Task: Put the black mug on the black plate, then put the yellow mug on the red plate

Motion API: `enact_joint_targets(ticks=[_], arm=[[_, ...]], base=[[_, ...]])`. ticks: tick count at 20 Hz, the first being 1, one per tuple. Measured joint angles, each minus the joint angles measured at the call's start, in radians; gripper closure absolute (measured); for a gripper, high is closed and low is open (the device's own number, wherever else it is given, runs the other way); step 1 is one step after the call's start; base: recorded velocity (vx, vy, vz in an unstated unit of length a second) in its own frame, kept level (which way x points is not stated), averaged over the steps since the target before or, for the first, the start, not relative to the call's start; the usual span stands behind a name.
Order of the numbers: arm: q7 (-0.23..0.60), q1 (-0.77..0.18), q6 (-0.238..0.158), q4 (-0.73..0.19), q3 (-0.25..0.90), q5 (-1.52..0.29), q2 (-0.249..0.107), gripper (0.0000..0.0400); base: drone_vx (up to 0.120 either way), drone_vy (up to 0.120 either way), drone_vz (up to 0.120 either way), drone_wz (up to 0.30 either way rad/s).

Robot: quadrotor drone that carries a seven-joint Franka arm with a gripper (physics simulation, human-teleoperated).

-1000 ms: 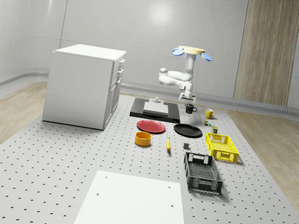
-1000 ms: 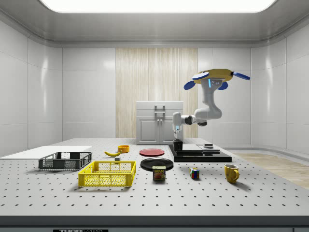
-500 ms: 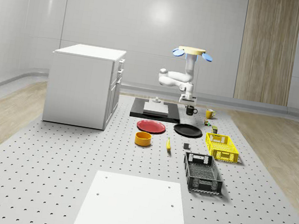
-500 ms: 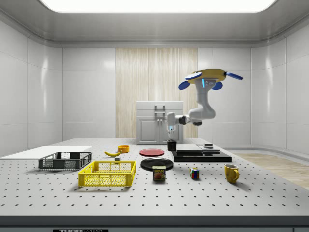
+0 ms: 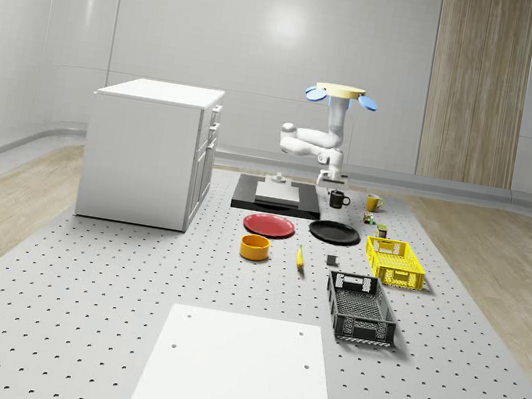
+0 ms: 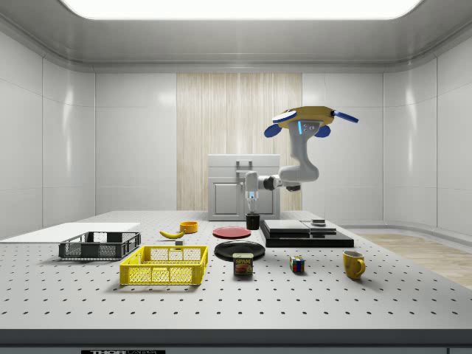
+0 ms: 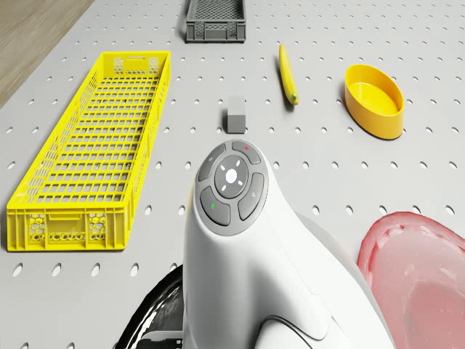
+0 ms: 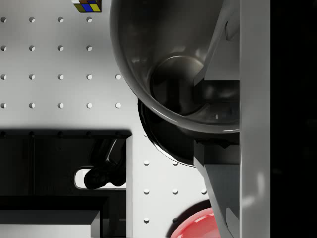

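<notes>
Whole-scene view first: the drone [image 5: 339,93] hovers above the far end of the table [image 5: 76,311], arm bent down, and the black mug [image 5: 337,199] hangs upright under the gripper [image 5: 331,184], handle toward this view's right, in the air just behind the black plate [image 5: 334,233]. The red plate [image 5: 269,225] lies just beside the black plate on this view's left; the yellow mug [image 5: 373,202] stands behind the black plate, toward this view's right.

Side view now: a second ago the drone [image 6: 306,120] hung further toward this view's right, over the black slab [image 6: 306,234]; now it and the black mug [image 6: 253,220] have slid left, the mug clear of the slab, upright, directly under the gripper [image 6: 251,209], above the black plate's [image 6: 240,249] far edge. The yellow mug [image 6: 353,263] sits well apart.

Drone view: the arm, with the red plate [image 7: 425,273] beside it.

Wrist view: the fingers [image 8: 223,54] are clamped on the black mug's [image 8: 173,69] wall, its mouth open to the camera; the black plate [image 8: 166,139] is below.
</notes>
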Motion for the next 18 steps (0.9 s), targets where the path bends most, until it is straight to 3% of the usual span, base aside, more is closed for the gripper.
enact_joint_targets(ticks=[14, 18], arm=[[0.002, -0.003, 0.009, 0.0, 0.001, 0.004, -0.01, 0.03], [0.002, -0.005, 0.016, 0.003, -0.01, -0.006, -0.013, 0.03]], base=[[0.114, 0.0, 0.0, 0.0], [0.01, 0.0, 0.0, 0.0]])
